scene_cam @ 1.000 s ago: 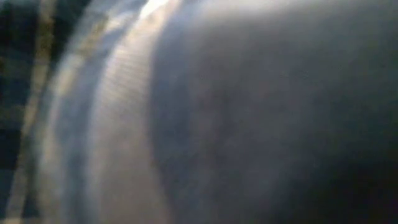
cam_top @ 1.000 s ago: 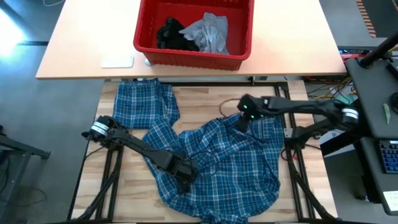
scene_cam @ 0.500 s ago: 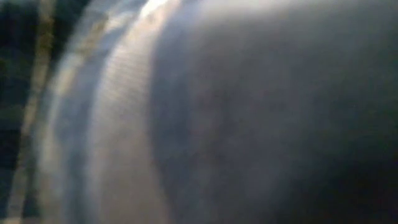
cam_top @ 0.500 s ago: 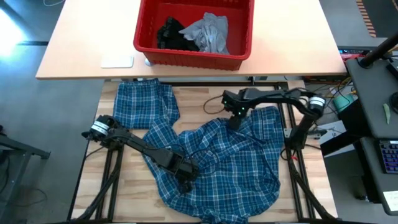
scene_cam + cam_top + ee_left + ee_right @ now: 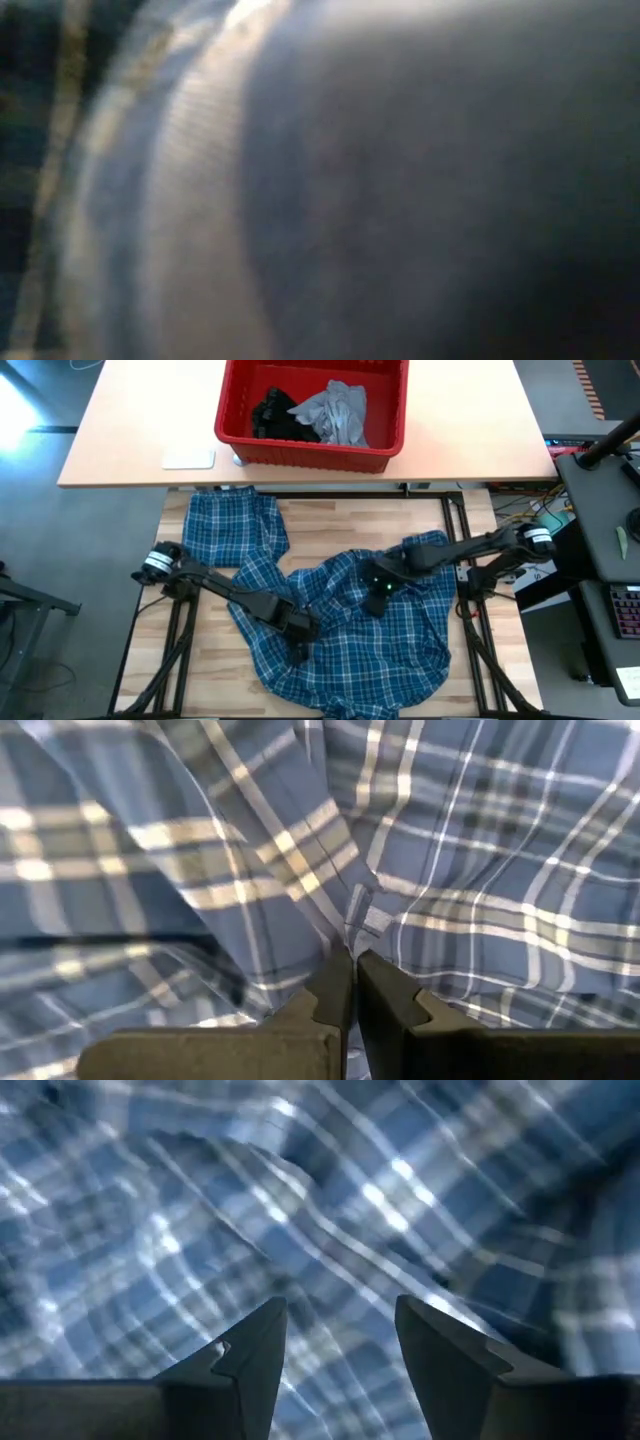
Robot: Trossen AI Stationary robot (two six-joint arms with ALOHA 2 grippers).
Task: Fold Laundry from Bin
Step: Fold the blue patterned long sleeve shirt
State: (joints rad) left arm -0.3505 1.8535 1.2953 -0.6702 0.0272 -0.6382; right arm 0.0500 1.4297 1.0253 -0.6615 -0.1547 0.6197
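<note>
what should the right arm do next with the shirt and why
Probably lower the right gripper onto the plaid shirt and close on a fold. Its fingers stand open just above the rumpled cloth, gripping nothing, while the left gripper is shut on a pinch of the shirt, which lies bunched on the table.

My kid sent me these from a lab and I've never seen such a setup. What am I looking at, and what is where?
Two dark robot arms work at a wooden table. The overhead picture shows a plaid shirt spread out, and behind it a red bin holding a grey T-shirt and a black garment. The table-level picture shows only a blur. The other two come from cameras on the arms' wrists. The left end effector is shut on a fold of the shirt. The right end effector is open just above the cloth, holding nothing.
</note>
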